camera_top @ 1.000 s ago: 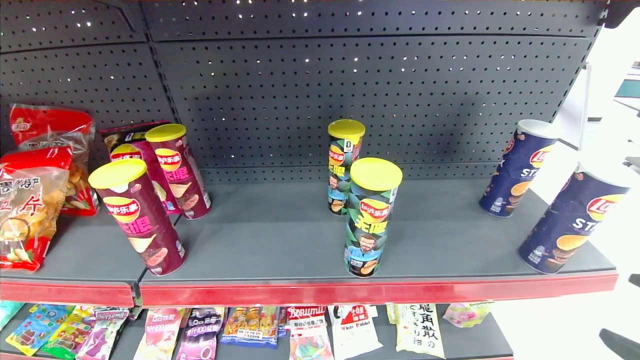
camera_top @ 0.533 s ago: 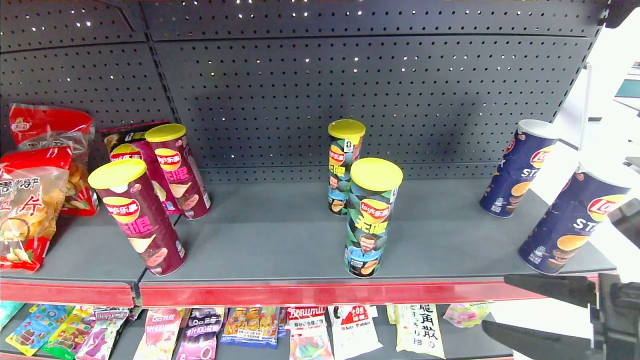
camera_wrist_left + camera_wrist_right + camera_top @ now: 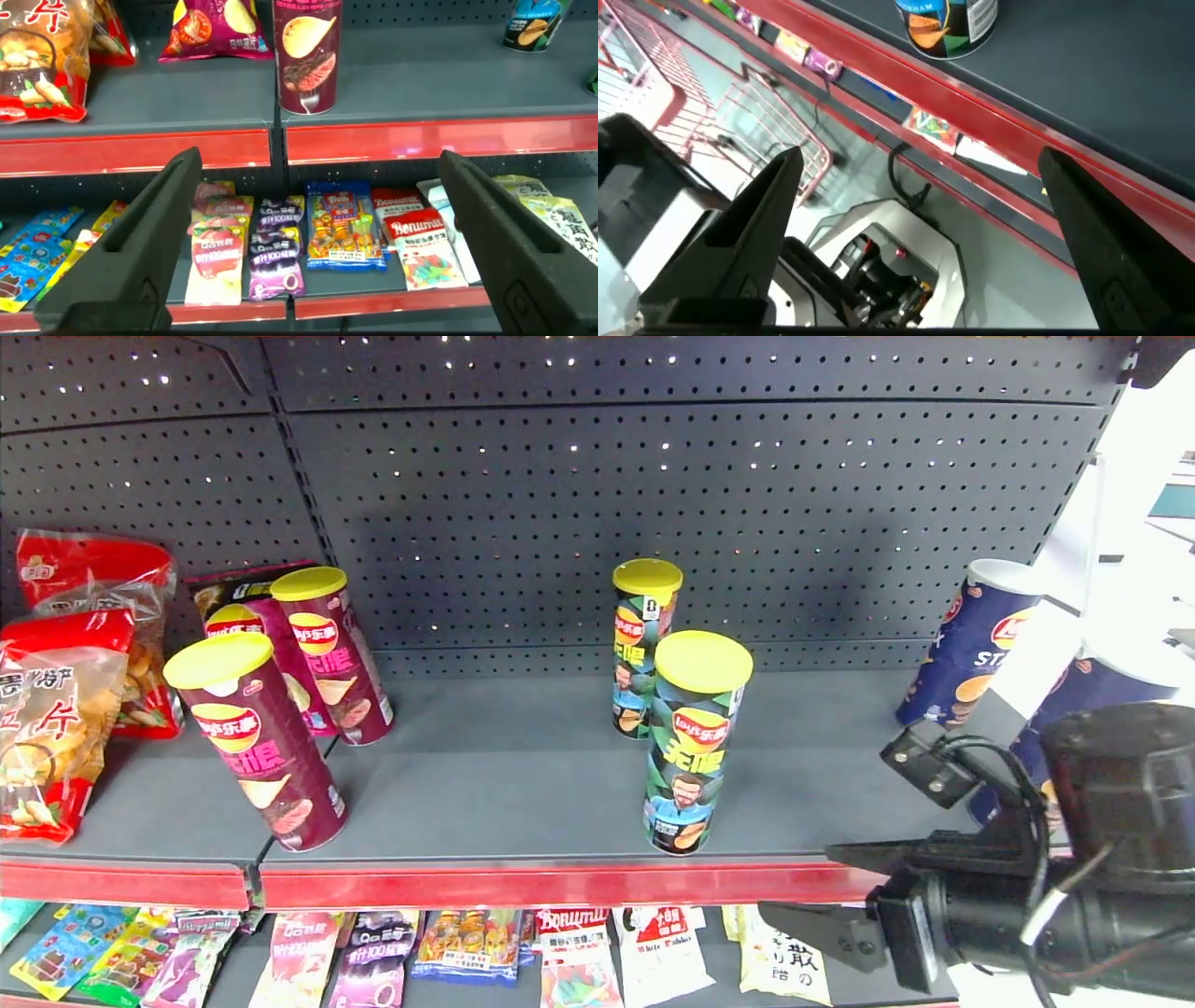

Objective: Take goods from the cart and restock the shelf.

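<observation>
Shelf: dark deck, red front lip, pegboard back. All cans on it stand on their bases, long axis vert., lids up, labels toward us.

- front green can: mid-shelf, close to the lip. rear green can is just behind it, nearer the pegboard.
- front maroon can: left part of the deck, near the lip. rear maroon can is behind it.
- far blue can and near blue can: right end. The near one's lower part is covered by the right arm in head view.
- red snack bags: far left, leaning, well apart from the green pair.

Wide bare stretches of deck lie betw. the maroon, green and blue groups.

Right tool: in front of the lip, to the right of the front green can and not touching it. Fingers spread apart, nothing betw. them. In the right wrist view the lip runs across betw. the fingers, w/ the pink wire cart lower down, off the shelf.

Left tool: fingers wide apart, empty, facing the shelf front. Candy packets on the lower shelf show betw. them, propped upright.
</observation>
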Available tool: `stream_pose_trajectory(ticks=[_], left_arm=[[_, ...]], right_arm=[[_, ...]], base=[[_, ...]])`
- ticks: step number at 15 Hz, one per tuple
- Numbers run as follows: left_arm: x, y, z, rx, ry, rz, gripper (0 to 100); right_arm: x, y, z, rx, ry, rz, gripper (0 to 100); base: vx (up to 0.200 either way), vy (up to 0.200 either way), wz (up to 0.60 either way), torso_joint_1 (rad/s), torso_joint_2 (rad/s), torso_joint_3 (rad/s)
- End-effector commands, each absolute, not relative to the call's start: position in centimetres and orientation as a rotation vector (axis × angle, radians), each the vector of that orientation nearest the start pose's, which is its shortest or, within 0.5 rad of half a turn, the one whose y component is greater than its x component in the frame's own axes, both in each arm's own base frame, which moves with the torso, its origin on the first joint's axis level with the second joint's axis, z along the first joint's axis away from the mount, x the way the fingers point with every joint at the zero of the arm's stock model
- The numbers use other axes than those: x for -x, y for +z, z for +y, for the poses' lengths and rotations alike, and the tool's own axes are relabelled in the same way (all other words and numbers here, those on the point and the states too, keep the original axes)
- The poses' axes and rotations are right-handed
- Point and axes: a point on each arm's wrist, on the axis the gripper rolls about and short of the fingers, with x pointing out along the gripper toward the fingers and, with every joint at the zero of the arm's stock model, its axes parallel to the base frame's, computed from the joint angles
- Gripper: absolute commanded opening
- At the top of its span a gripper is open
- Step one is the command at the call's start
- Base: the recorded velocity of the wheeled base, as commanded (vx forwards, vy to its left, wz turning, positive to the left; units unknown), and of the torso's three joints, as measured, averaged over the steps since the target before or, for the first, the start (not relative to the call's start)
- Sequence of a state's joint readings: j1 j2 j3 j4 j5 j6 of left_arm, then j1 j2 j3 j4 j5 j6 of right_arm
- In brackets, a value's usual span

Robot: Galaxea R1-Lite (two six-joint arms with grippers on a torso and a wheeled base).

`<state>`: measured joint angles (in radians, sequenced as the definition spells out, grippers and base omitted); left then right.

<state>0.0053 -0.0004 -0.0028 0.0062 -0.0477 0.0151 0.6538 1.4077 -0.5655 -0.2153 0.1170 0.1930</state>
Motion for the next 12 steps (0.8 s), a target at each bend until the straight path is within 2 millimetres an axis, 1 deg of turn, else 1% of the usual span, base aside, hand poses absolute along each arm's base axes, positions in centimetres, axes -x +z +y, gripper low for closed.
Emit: stream_pose_trajectory(ticks=[1, 2, 6, 8, 12], left_arm=[[2.3, 7.6, -0.1, -0.015, -0.041, 0.003, 100], [2.3, 7.6, -0.1, -0.014, -0.041, 0.003, 100], [2.3, 7.6, -0.1, -0.015, -0.043, 0.003, 100], [2.3, 7.6, -0.1, -0.014, -0.041, 0.003, 100], [2.3, 7.6, -0.1, -0.015, -0.043, 0.003, 100]], right_arm=[[-18.1, 13.6, 13.9, 0.017, 0.651, 0.774, 100], [-18.9, 13.3, 14.0, 0.018, 0.637, 0.784, 100], [-21.6, 13.7, 13.8, -0.001, 0.573, 0.762, 100], [-22.4, 13.5, 13.4, 0.048, 0.538, 0.747, 100], [-23.9, 13.4, 13.7, 0.087, 0.495, 0.732, 100]], base=[[0.0, 0.0, 0.0, 0.0, 0.0, 0.0], [0.0, 0.0, 0.0, 0.0, 0.0, 0.0], [0.0, 0.0, 0.0, 0.0, 0.0, 0.0], [0.0, 0.0, 0.0, 0.0, 0.0, 0.0], [0.0, 0.0, 0.0, 0.0, 0.0, 0.0]])
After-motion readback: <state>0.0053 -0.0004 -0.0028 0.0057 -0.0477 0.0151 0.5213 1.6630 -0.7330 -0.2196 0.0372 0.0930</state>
